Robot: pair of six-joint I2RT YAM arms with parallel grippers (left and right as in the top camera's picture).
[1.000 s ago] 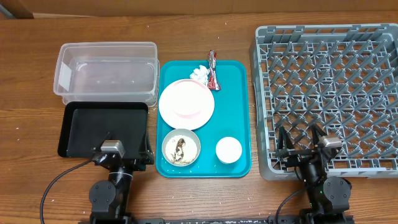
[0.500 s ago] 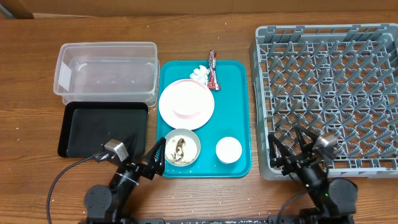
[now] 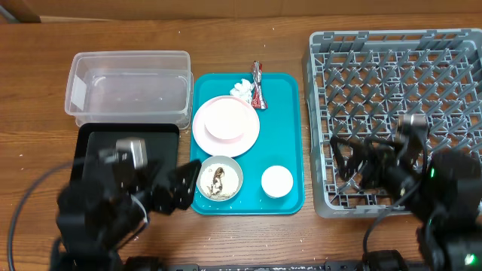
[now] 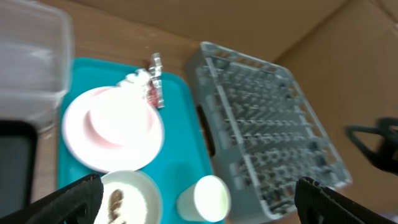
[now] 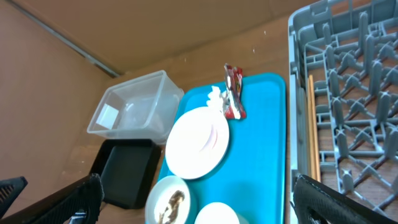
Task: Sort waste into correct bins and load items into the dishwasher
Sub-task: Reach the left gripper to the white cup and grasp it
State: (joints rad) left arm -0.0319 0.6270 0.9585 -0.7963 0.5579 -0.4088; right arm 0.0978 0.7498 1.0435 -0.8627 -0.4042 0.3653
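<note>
The left claw (image 3: 179, 190) is held open beside the scrap-filled bowl (image 3: 219, 179), the right claw (image 3: 354, 162) open over the grey dish rack (image 3: 392, 75). The plate (image 3: 226, 126), cup (image 3: 276, 181), wrapper (image 3: 258, 84) and tissue (image 3: 242, 88) are carried by the teal tray (image 3: 290, 105).

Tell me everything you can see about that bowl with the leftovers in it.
The bowl is round, white and glossy, like ceramic or hard plastic, and it stands upright. Inside lie brown food scraps with pale bits, perhaps rice. It rests on the teal tray, in its near left corner as the robot sees it. A small white cup stands apart to its right. The pinkish plate lies just behind, too close to tell whether the rims touch. Nothing grips it.
</note>
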